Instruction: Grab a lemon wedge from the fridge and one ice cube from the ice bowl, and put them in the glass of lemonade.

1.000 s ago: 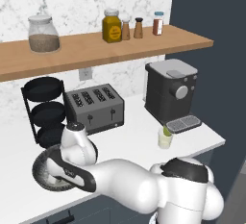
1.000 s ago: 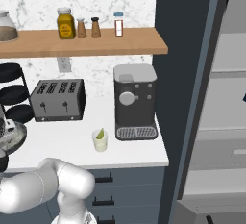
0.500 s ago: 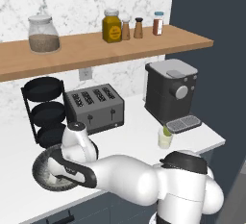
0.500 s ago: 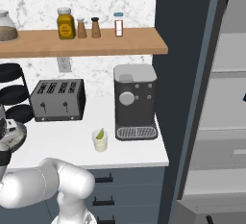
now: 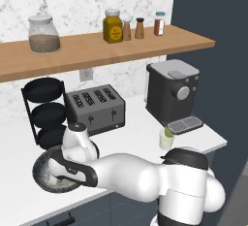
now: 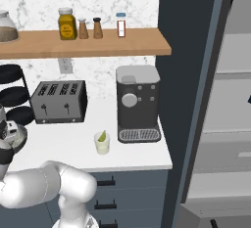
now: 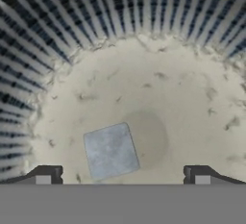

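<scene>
Jaws of the gripper are wide apart, hovering right above the ice cube in the bowl. That cube sits a bit off-center between the tips, so closing could just nudge it away across the bowl floor, I reckon.

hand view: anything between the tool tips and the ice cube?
No. In the hand view the open tool hangs over the ice bowl; bare speckled floor separates its tips from the ice cube.

Ice bowl: ribbed wall in dark grey and pale stripes, floor whitish-beige with small tan specks. Ice cube: flat pale grey-blue square, lower centre of hand view. Glass of lemonade: clear, pale yellow liquid, yellow-green lemon wedge on top. Toaster: grey, black slots. Shelf: warm wood. Wall: white marble, grey veining.
</scene>
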{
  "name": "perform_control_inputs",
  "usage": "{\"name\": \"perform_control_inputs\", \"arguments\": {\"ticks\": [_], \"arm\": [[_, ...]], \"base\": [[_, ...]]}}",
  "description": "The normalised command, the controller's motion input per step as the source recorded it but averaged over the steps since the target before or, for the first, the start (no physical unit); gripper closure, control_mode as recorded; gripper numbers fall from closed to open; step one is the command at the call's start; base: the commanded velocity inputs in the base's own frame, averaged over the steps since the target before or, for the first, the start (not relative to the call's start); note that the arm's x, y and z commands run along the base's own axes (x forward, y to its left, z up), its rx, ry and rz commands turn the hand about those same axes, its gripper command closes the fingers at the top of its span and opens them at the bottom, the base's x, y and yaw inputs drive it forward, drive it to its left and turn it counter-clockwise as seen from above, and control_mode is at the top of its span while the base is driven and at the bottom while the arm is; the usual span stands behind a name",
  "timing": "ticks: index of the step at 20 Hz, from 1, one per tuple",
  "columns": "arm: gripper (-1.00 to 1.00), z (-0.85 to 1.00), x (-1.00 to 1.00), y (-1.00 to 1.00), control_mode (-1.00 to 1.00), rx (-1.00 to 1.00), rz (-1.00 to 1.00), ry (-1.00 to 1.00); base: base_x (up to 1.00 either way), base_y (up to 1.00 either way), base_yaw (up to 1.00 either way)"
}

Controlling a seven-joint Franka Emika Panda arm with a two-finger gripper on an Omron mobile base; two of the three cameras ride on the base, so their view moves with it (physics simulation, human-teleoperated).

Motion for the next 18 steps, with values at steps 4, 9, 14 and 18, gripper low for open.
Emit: {"name": "perform_control_inputs", "arguments": {"ticks": [4,9,14,18], "arm": [[-1.00,0.00,0.10,0.07,-1.00,0.00,0.00,0.00],[-1.00,-0.08,0.00,0.08,-1.00,0.00,0.00,0.00],[-1.00,-0.41,0.00,0.14,-1.00,0.00,0.00,0.00],[-1.00,-0.33,-0.10,0.00,-1.00,0.00,0.00,0.00]], "base": [[0.00,0.00,0.00],[0.00,0.00,0.00],[0.00,0.00,0.00],[0.00,0.00,0.00]]}}
